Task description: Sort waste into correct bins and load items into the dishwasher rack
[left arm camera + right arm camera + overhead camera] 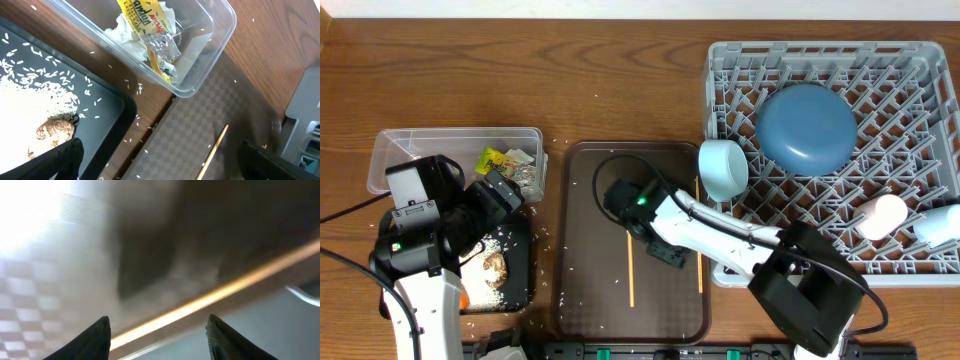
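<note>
Blurred black fingertips of the right gripper [157, 330] stand partly apart and empty, low over a thin wooden chopstick [200, 302]. It runs diagonally across the gap, lying flat on the dark brown rectangular serving tray [585, 310] at lower centre of the overhead view. Light, stiff and likely to roll, the stick looks best pinched across its width near mid-length, with the tips pressed down to the tray. At upper right sits the large grey plastic dishwasher rack [920, 60], already carrying a round blue plate [805, 130]. At left, the left gripper [162, 150] hangs wide open and empty near a shallow black tray [107, 112] strewn with white rice grains [30, 100].
</note>
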Controlling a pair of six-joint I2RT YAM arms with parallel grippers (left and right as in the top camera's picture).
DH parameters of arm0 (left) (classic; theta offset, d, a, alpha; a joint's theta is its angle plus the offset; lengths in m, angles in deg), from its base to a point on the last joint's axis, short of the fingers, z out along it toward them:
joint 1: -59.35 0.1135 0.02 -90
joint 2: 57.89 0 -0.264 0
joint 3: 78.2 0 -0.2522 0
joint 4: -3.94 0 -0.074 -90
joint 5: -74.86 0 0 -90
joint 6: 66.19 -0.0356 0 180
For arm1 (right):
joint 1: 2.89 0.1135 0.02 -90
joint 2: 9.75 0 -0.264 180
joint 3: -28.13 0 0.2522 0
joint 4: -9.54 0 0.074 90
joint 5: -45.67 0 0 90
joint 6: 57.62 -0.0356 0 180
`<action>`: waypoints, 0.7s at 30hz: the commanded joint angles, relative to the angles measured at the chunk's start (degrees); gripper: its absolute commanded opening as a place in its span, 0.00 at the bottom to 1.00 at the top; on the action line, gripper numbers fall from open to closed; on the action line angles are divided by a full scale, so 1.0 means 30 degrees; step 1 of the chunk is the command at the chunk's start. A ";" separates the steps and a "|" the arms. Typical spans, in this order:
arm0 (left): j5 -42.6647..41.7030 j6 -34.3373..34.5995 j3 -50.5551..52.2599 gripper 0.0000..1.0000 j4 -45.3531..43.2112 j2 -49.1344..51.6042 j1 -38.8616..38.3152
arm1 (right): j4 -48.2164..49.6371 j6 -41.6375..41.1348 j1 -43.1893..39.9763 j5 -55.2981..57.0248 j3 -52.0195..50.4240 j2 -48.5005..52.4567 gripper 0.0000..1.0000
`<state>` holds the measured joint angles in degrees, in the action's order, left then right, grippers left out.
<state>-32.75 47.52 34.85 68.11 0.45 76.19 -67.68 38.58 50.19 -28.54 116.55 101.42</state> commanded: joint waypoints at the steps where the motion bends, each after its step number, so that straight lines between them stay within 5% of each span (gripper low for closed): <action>1: 0.0255 -0.0328 -0.0437 0.98 0.0044 -0.0124 0.0095 | -0.0393 -0.0466 0.0153 0.2055 0.0765 0.0189 0.59; 7: 0.0255 -0.0328 -0.0437 0.98 0.0044 -0.0124 0.0095 | -0.0437 -0.0474 -0.0087 0.2215 0.0670 0.0197 0.56; 13: 0.0255 -0.0328 -0.0437 0.98 0.0036 -0.0124 0.0095 | -0.0350 -0.0372 -0.0546 0.1872 0.0546 0.0197 0.38; 21: 0.0255 -0.0328 -0.0437 0.98 0.0044 -0.0124 0.0095 | 0.0444 0.0117 -0.0729 0.1253 0.0168 0.0197 0.40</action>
<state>-32.75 47.52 34.85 68.11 0.45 76.19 -67.15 38.12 48.77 -24.43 117.83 101.42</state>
